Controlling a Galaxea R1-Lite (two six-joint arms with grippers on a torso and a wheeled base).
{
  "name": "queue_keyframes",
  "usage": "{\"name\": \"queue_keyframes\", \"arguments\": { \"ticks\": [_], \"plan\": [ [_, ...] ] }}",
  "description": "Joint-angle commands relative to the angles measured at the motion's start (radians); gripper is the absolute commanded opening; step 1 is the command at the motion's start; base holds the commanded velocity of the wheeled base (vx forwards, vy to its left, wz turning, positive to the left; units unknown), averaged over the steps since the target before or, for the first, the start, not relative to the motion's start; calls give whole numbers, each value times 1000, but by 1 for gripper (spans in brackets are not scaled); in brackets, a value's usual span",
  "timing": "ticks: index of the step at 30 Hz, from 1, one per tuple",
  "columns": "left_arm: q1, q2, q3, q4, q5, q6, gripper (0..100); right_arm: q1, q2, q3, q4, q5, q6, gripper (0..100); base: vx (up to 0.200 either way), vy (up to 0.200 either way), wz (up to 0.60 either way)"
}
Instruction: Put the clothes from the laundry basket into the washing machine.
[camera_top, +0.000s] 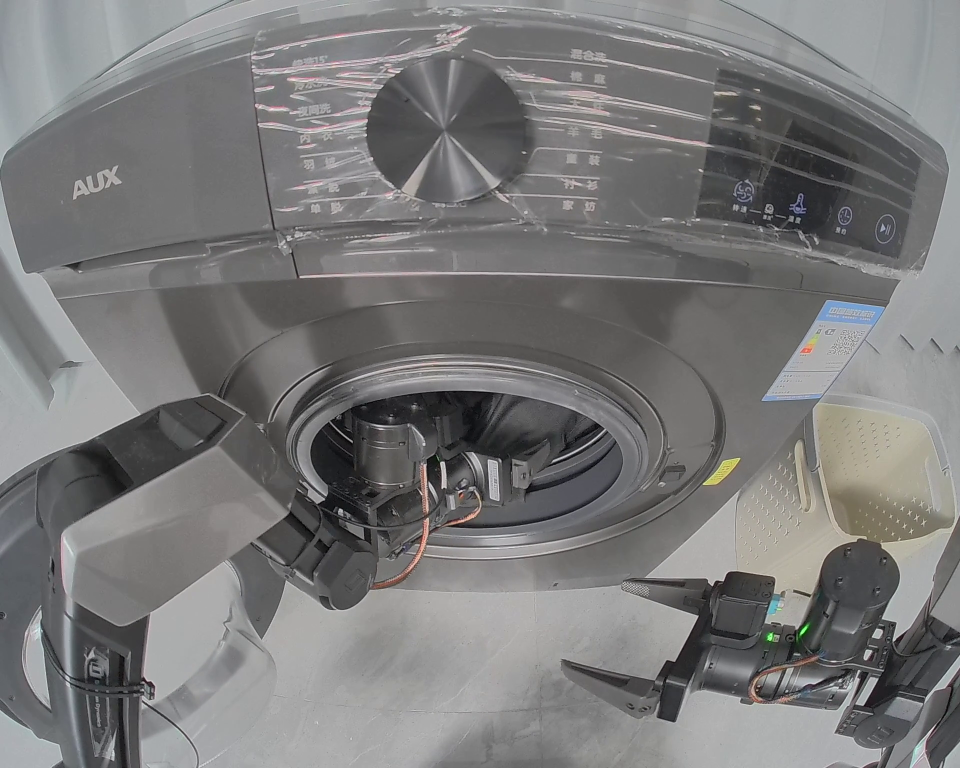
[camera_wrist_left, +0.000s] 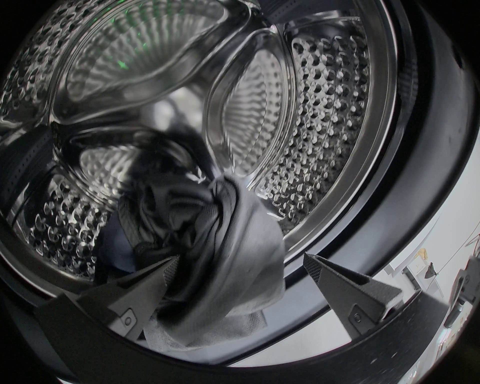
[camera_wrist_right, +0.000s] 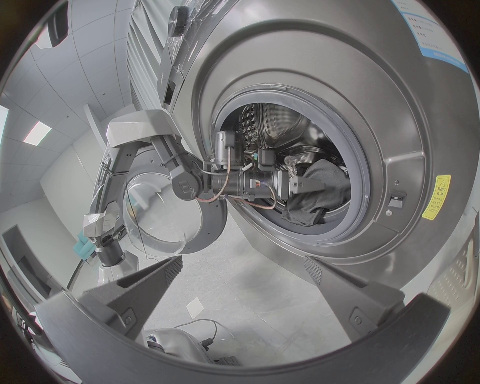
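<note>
The grey washing machine (camera_top: 560, 330) stands with its round port open. My left arm reaches through the port, and my left gripper (camera_wrist_left: 240, 267) is open just inside the steel drum (camera_wrist_left: 325, 100). A dark grey garment (camera_wrist_left: 225, 250) lies bunched on the drum's near lip between its spread fingers. From the right wrist view that garment (camera_wrist_right: 322, 192) drapes over the door seal beside the left gripper (camera_wrist_right: 305, 184). My right gripper (camera_top: 615, 635) hangs open and empty above the floor in front of the machine. The cream laundry basket (camera_top: 880, 470) stands to the machine's right.
The machine's glass door (camera_top: 215, 640) is swung open at the left, behind my left arm. Bare grey floor (camera_top: 480, 660) lies in front of the machine. A cable and a small paper scrap (camera_wrist_right: 195, 306) are on the floor.
</note>
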Motion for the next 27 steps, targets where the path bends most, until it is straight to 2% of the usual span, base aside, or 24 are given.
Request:
{"name": "queue_keyframes", "arguments": {
  "ticks": [1,7,8,13,14,18,23,27],
  "plan": [
    [3,63,-6,8,0,2,100,1,5,0,-1,1,0,100,0,0,0],
    [6,123,-73,18,22,5,100,5,17,-1,-1,1,0,100,0,0,0],
    [7,133,-90,19,28,10,0,5,19,-1,-2,1,0,100,0,0,0],
    [20,152,-127,25,29,13,0,4,19,-1,-1,1,0,100,0,0,0],
    [44,219,-254,25,83,13,0,4,19,-3,-2,3,0,100,0,0,0],
    [81,276,-398,15,146,9,0,4,20,-6,-2,3,0,100,0,0,0],
    [115,302,-527,-7,189,-8,0,4,25,-7,-2,3,1,100,0,0,0],
    [116,299,-553,-12,190,-27,0,4,30,-7,-4,4,1,100,0,0,0]
  ]
}}
